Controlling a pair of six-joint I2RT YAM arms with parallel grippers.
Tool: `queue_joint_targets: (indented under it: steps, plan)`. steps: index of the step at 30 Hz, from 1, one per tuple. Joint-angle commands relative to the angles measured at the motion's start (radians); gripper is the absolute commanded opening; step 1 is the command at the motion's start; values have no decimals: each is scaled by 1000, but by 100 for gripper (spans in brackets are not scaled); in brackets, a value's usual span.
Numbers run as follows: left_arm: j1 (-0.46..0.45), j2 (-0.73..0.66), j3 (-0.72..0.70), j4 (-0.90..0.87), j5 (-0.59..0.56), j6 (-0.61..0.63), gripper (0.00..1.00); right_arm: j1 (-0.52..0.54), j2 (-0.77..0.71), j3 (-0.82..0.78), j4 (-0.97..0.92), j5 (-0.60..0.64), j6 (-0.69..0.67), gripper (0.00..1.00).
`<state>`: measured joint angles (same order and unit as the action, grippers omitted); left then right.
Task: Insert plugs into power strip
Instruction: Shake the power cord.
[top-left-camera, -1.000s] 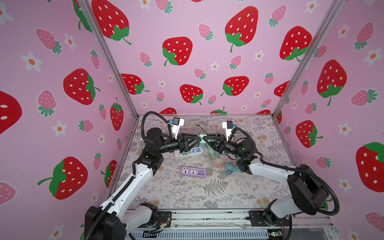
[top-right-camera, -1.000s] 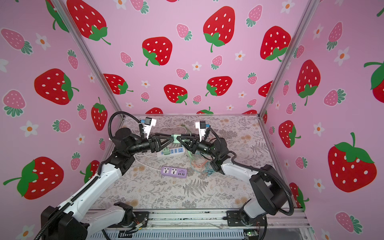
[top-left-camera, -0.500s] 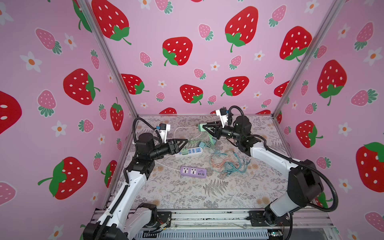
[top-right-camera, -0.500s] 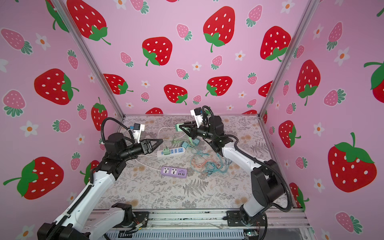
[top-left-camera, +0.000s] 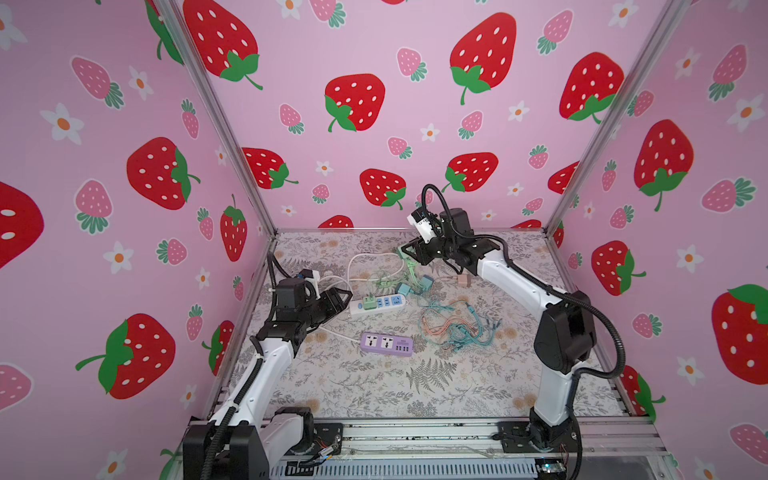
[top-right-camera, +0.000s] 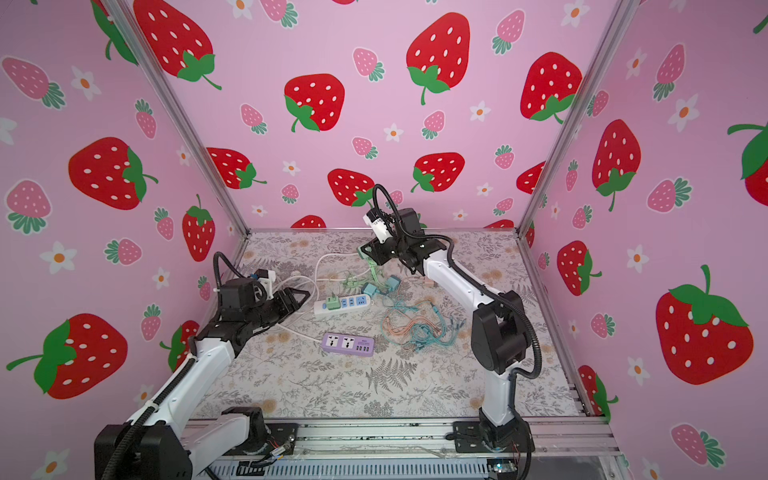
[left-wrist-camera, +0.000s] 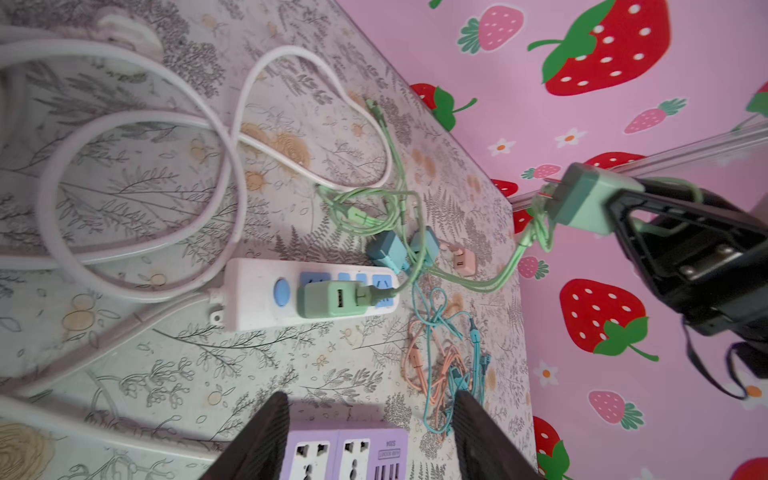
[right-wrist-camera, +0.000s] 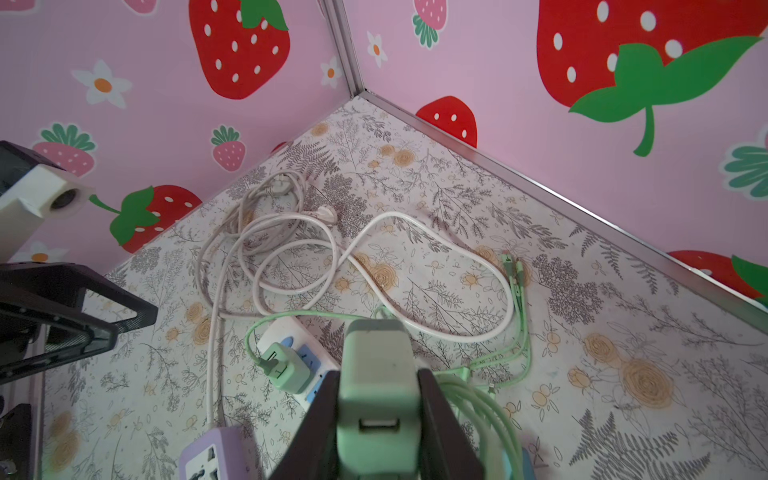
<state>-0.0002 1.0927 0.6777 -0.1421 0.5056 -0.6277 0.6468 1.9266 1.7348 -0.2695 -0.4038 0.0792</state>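
Over the tabletop (top-left-camera: 374, 386), at twelve o'clock, the right claw (right-wrist-camera: 378, 374) grasps a mint plug (right-wrist-camera: 376, 353). The left claw (left-wrist-camera: 370, 401) is released; the white strip (left-wrist-camera: 249, 291) holds another plug (left-wrist-camera: 332, 299).

Left end effector (top-left-camera: 344, 298) parted, low; right end effector (top-left-camera: 405, 250) clamped, raised.

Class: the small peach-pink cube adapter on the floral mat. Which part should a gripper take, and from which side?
Take the peach-pink cube adapter across two opposite flat side faces, coming down from above. It lies on the floral mat, apart from the two teal-blue cube adapters, so the jaws probably have room either side. Where its prongs point is too small to tell.
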Motion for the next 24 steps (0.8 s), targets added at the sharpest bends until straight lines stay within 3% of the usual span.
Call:
queue_joint_targets:
  steps: [1, 5, 10, 24]
  plan:
    - [9, 34, 3, -9, -41, 4, 65, 46, 31, 78, -169, 89, -22, 7]
    - [9, 102, 41, -65, -99, 44, 65, 83, 109, 186, -298, 168, 32, 4]
    - [9, 170, 56, -73, -144, 70, 62, 105, 171, 230, -363, 176, 114, 4]
    - [-1, 390, 67, 60, -54, 76, 51, 126, 191, 128, -298, 90, 241, 4]
